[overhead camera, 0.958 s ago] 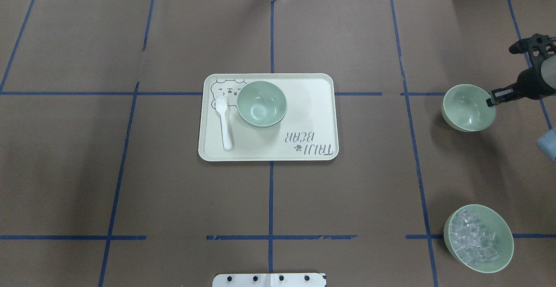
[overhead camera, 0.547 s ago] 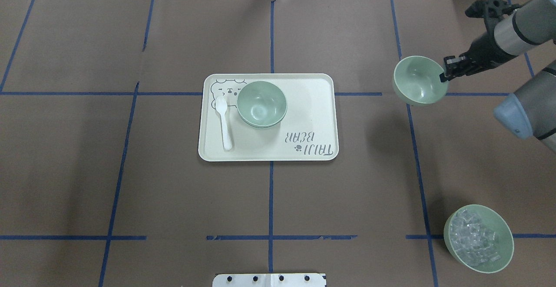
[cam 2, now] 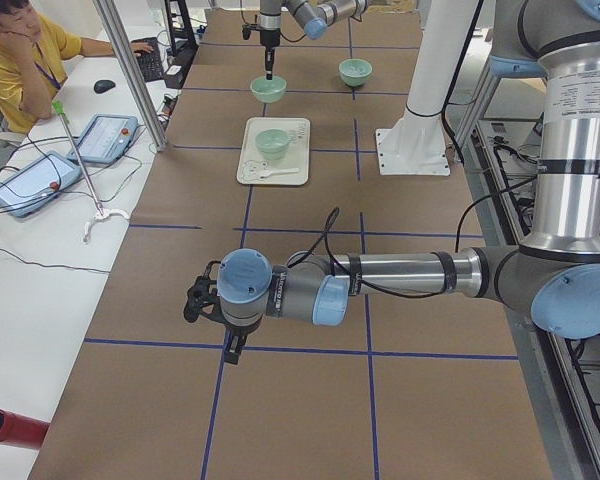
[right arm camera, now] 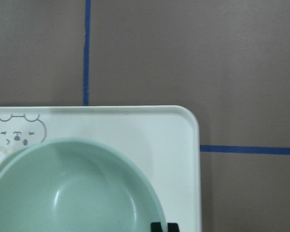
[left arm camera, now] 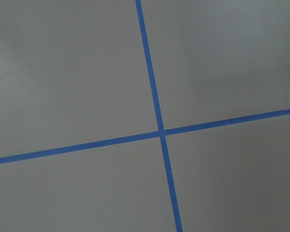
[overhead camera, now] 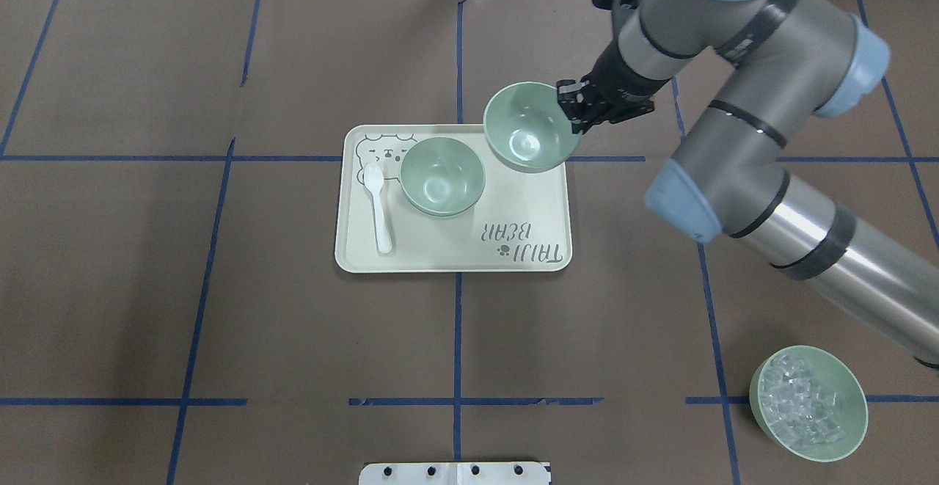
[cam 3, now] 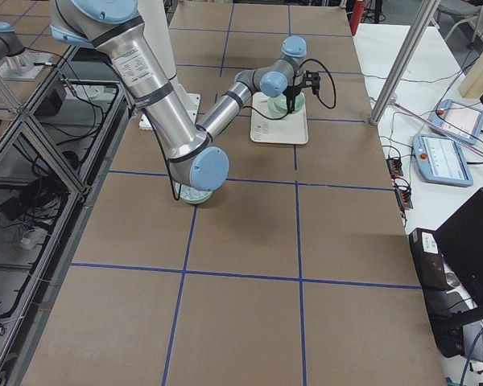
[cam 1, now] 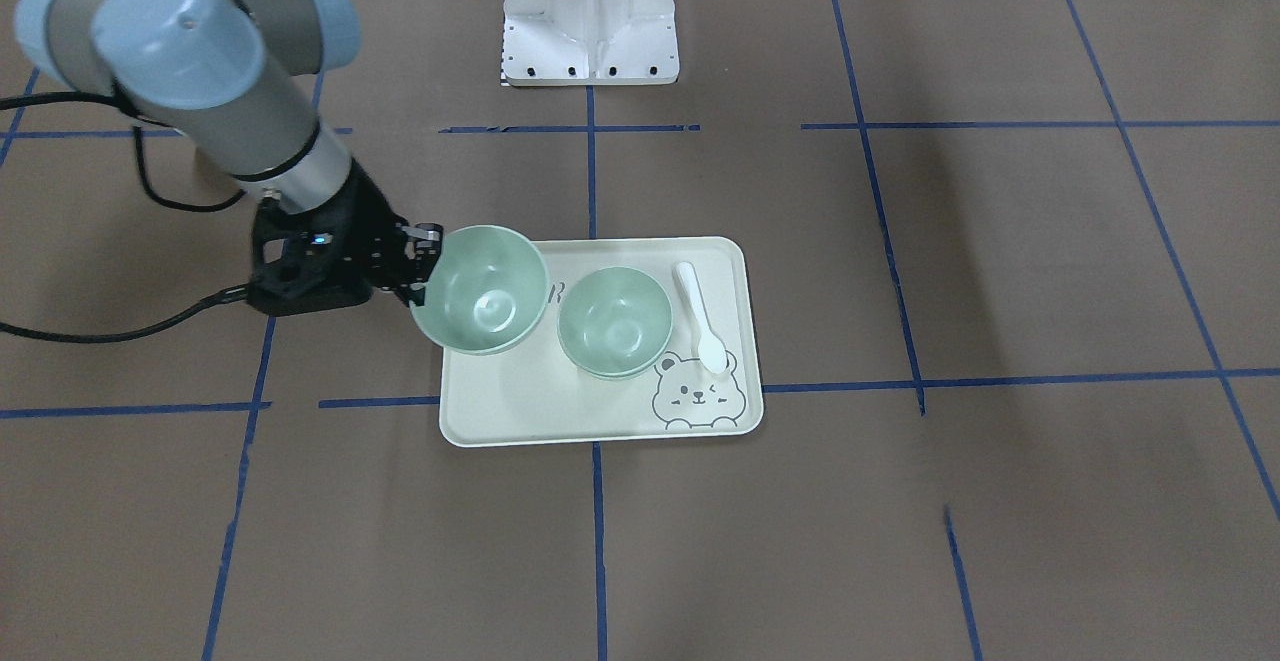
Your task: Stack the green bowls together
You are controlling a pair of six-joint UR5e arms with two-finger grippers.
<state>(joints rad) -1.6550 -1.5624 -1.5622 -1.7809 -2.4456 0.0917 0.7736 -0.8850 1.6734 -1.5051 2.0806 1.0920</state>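
My right gripper (overhead camera: 576, 107) is shut on the rim of a pale green bowl (overhead camera: 528, 136) and holds it in the air over the far right corner of the cream tray (overhead camera: 440, 250). The held bowl fills the bottom left of the right wrist view (right arm camera: 72, 188). Two more green bowls (overhead camera: 441, 175) sit nested on the tray, just left of the held one. The front view shows the held bowl (cam 1: 480, 291) beside the nested bowls (cam 1: 613, 321). My left gripper (cam 2: 230, 345) shows only in the left side view, low over bare table far from the tray; I cannot tell if it is open.
A white spoon (overhead camera: 379, 206) lies on the tray left of the nested bowls. A like green bowl of clear ice-like cubes (overhead camera: 807, 403) stands at the near right of the table, under my right arm. The left wrist view shows only brown table and crossed blue tape (left arm camera: 160, 131).
My right gripper has lifted the bowl from the table's right side and carried it left, up to the tray's far right corner. The tray, nested bowls and spoon have not moved.
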